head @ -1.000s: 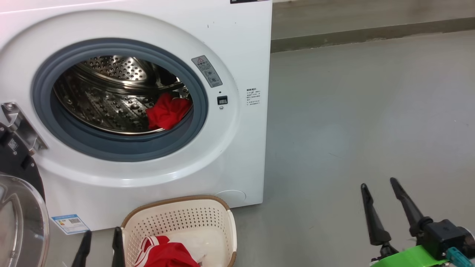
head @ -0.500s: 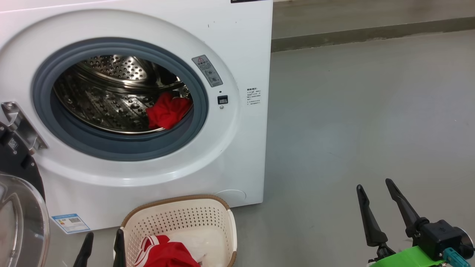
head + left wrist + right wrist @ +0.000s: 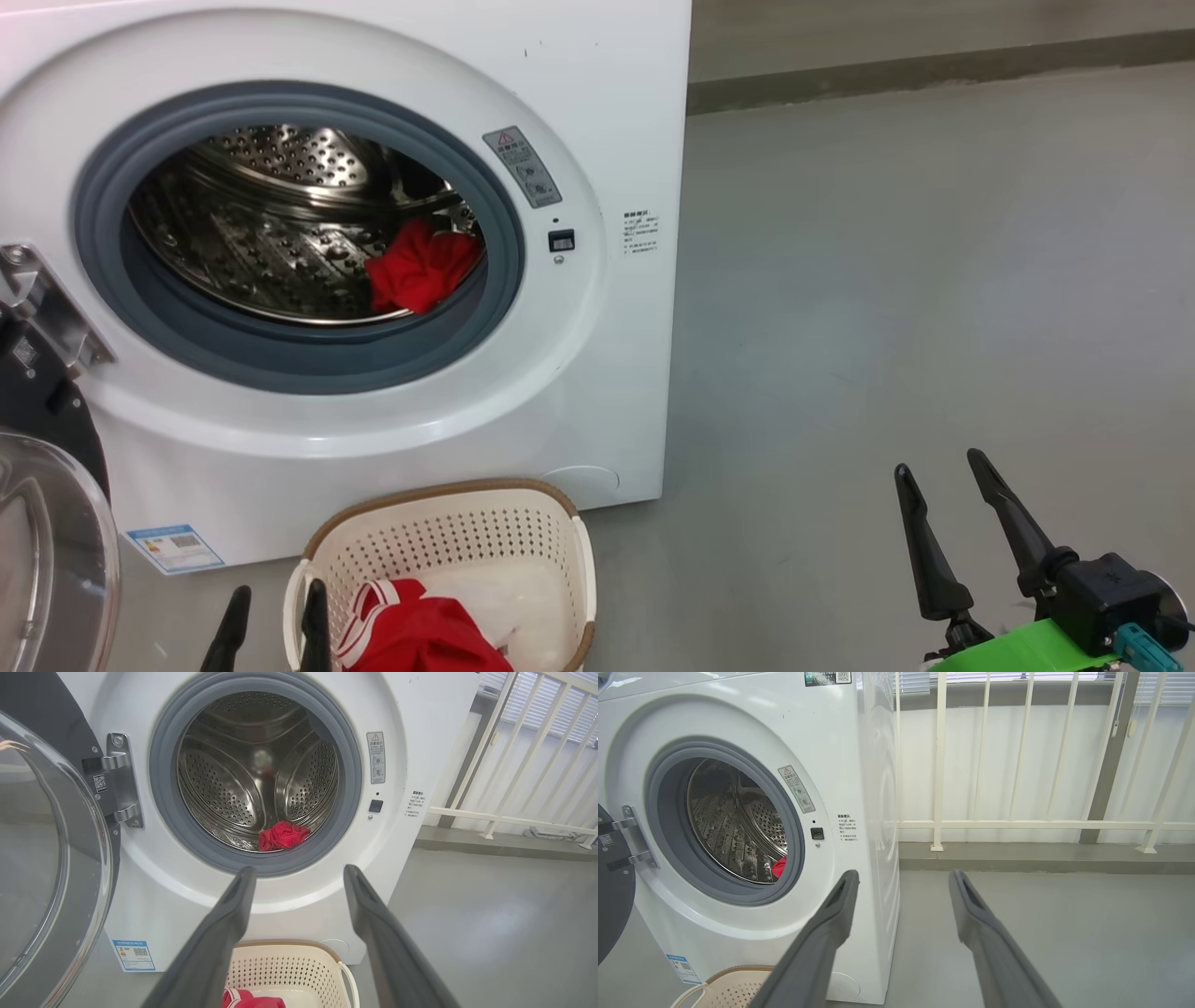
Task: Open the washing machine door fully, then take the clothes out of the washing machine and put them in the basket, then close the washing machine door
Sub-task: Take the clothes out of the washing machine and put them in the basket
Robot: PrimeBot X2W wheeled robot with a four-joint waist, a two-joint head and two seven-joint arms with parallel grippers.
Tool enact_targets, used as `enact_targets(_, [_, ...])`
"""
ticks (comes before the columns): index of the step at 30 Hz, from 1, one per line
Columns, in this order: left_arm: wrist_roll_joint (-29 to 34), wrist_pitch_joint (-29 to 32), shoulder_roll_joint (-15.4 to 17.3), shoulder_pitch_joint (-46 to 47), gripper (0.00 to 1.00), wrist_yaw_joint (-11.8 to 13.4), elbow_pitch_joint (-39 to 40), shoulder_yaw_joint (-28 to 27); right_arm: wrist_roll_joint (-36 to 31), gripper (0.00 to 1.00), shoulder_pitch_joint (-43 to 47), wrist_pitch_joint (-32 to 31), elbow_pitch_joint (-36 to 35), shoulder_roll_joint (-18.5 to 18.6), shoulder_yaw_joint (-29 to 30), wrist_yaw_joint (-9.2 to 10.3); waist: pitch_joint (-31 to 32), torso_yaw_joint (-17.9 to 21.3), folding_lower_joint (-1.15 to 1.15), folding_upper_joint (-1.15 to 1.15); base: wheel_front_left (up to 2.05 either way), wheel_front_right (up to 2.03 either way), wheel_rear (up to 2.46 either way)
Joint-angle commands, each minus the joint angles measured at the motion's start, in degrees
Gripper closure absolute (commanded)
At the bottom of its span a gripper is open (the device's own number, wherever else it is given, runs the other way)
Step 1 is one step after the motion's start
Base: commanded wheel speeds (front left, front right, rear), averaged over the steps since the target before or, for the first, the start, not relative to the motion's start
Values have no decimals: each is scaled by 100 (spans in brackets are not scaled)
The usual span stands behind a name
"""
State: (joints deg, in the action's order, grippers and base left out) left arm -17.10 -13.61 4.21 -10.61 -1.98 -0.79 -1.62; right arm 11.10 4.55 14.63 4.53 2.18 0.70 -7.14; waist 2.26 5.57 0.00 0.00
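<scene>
It looked like a home laundry corner, the sort set up on an enclosed balcony or utility space. A white front-loading washing machine [image 3: 616,112] stood directly on a bare, smooth grey floor [image 3: 934,280], with a blue energy label [image 3: 175,548] stuck low on its front. A cream basket [image 3: 448,541] with red clothes [image 3: 420,635] in it sat on the floor just before the machine. Along the floor's far edge ran a low grey kerb [image 3: 1041,857]. On it stood a white railing [image 3: 1017,824] of upright bars, with slatted blinds [image 3: 1164,681] behind.
</scene>
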Motion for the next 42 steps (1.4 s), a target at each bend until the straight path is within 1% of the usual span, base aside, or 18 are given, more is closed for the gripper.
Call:
enact_targets(1, [59,14,63,209,0,28,143,-155,64,0,-107,37,-162,70,-170,-35,-68,-6,0,0,0,0,0])
enact_targets(9, [1,56,50,363,0,-13,114,-17,107,0,-115,37,-219,70,-180,-35,-379,-74,0,0,0,0,0])
enact_targets(15, [-37,76,65,712,0,-87,-27,94,157,0,-236,37,-317,70,-229,-35,-884,-207,0,0,0,0,0])
enact_targets(20, [-105,9,129,1164,0,-189,-293,105,143,0,-407,37,-347,70,-256,-35,-1329,-284,0,0,0,0,0])
enact_targets(26, [-593,-49,102,1794,0,-333,-663,-20,192,0,-626,37,-346,70,-308,-35,-1714,-243,0,0,0,0,0])
enact_targets(29, [-658,-66,200,2142,0,-373,-849,-63,221,0,-719,37,-329,70,-341,-35,-1885,-198,0,0,0,0,0])
enact_targets(36, [-679,-88,546,3127,0,-445,-1311,-84,241,0,-911,37,-372,70,-393,-35,-2348,-61,0,0,0,0,0])
enact_targets(41, [-839,-95,770,3856,0,-490,-1759,-117,282,0,-1056,37,-379,70,-406,-35,-2712,6,0,0,0,0,0])
enact_targets(42, [-839,-95,770,3856,0,-490,-1759,-117,282,0,-1056,37,-379,70,-406,-35,-2712,6,0,0,0,0,0])
